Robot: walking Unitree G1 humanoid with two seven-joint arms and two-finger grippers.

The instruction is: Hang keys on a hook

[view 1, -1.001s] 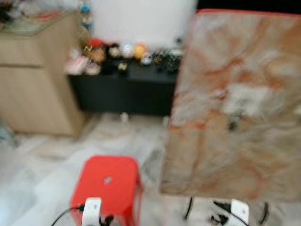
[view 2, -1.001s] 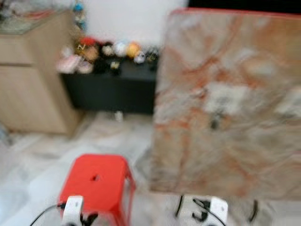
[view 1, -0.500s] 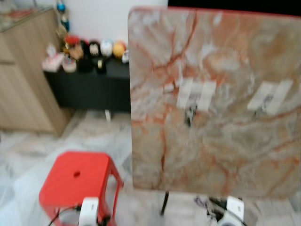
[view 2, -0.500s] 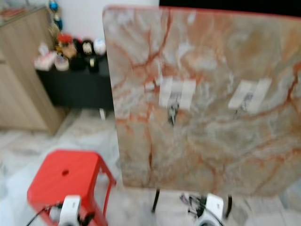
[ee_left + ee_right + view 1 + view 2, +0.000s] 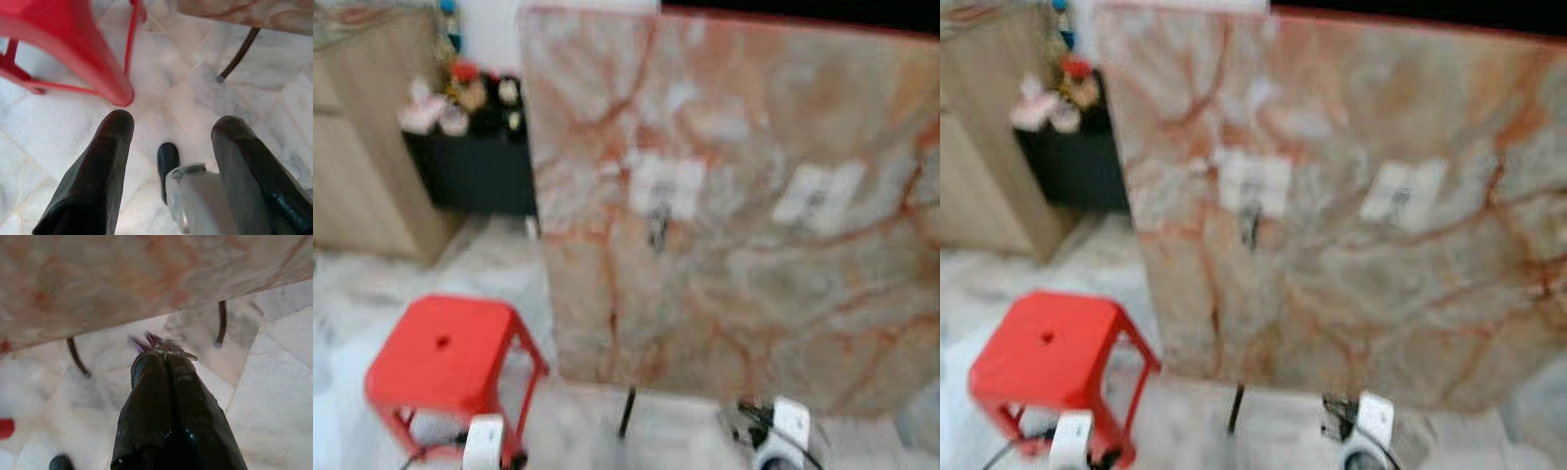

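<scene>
1. A large marble-patterned panel with red veins stood upright on thin dark legs over the pale marble floor; the head views were blurred.
2. Two white taped patches sat on the panel's face, and a small bunch of keys hung at the left patch, with the other patch towards the panel's right edge.
3. The right tool hung low below the panel's bottom edge, fingers pressed together on a small bunch of metal keys with a purple tag at their tips.
4. The left tool hung above the floor with fingers spread wide and nothing between them, beside a red plastic stool.
5. A black low cabinet carrying small figurines stood against the far wall.
</scene>
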